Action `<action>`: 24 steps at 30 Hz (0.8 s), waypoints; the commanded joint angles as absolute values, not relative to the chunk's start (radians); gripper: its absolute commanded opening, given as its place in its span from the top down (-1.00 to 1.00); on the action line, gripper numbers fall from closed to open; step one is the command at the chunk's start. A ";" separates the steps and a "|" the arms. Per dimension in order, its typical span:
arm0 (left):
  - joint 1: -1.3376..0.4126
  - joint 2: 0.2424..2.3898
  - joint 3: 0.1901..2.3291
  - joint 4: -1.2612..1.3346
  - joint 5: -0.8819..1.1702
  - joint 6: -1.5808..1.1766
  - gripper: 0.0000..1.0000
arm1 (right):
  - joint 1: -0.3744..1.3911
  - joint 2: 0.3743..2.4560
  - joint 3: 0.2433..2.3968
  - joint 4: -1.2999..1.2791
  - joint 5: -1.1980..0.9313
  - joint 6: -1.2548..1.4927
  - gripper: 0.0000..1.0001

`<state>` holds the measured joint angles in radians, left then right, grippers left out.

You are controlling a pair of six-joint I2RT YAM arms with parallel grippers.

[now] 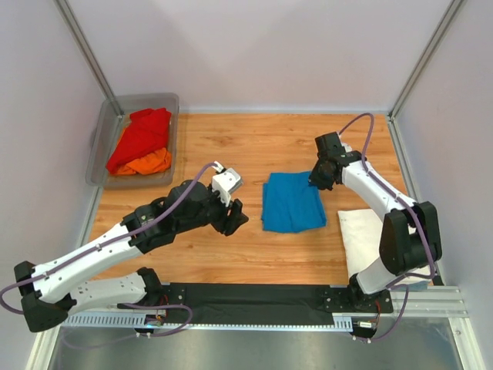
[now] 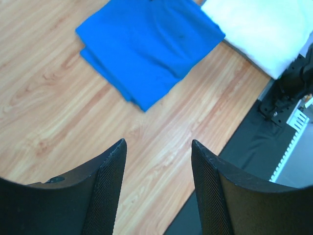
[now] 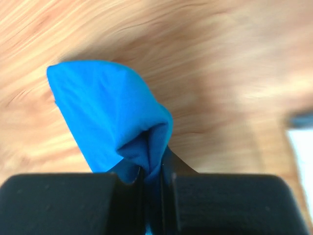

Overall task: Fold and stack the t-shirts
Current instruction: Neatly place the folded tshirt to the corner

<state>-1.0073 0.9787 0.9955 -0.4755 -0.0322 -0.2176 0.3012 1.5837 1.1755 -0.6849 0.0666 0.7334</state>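
Wooden tabletop (image 1: 231, 146), pale walls (image 1: 262, 46) around, bears blue t-shirt (image 1: 291, 202).

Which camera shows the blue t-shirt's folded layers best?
Left wrist: the blue t-shirt lies close, stacked edges clear. Top external shows it whole but small; right wrist shows only a corner pinched in the right hand.

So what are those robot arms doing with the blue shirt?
The right arm's fingers are pinched shut on an edge of the folded blue t-shirt in the middle of the table. The left arm's fingers are open beside it, holding nothing. A white t-shirt lies by the right arm's base, and the red t-shirt and orange t-shirt sit in the grey tub.
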 commanded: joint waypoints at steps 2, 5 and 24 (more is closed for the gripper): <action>-1.006 0.939 0.930 -0.517 0.041 -0.302 -0.24 | 0.279 1.531 1.225 -0.953 0.458 0.900 1.00; -1.006 0.925 0.928 -0.529 0.087 -0.298 -0.23 | 0.229 1.520 1.276 -1.066 0.528 0.969 1.00; -1.003 0.861 0.893 -0.531 0.202 -0.253 -0.23 | 0.011 1.488 1.525 -1.299 0.646 1.161 0.99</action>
